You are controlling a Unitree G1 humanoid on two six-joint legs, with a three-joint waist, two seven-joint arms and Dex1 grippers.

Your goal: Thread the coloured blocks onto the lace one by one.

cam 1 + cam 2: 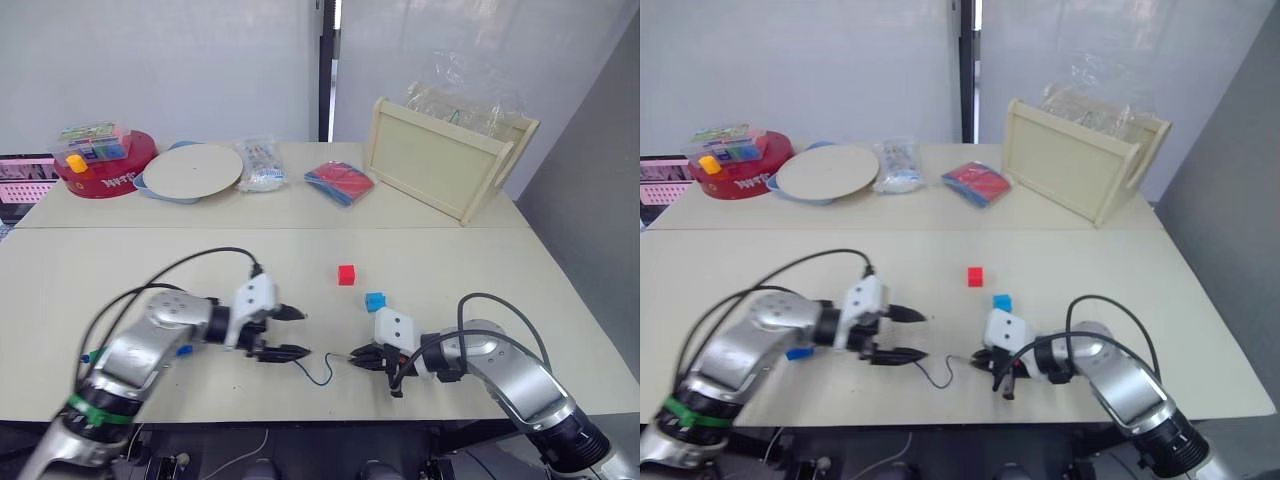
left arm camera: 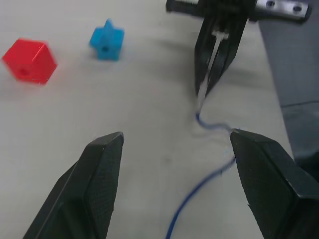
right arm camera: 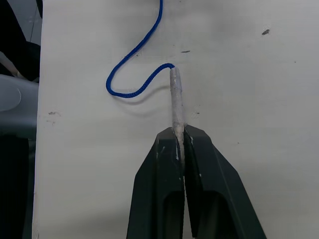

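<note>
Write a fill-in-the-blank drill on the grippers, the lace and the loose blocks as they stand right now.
1. The right gripper is shut on the pale stiff ____ of the lace.
2. The left gripper has its fingers ____, with nothing between them.
3. The red block and the light blue block lie on the ____, not on the lace.

Missing words: tip; open; table

I see the lace (image 3: 137, 82) lying on the near table (image 1: 500, 260), between the left gripper (image 1: 292, 333) and right gripper (image 1: 360, 357). Two blocks (image 1: 346, 274) sit just behind that gap, one nearer than the other. On the far table: tub (image 1: 105, 165) at left, plate (image 1: 193, 170) beside it, tray (image 1: 440, 160) at right.
</note>
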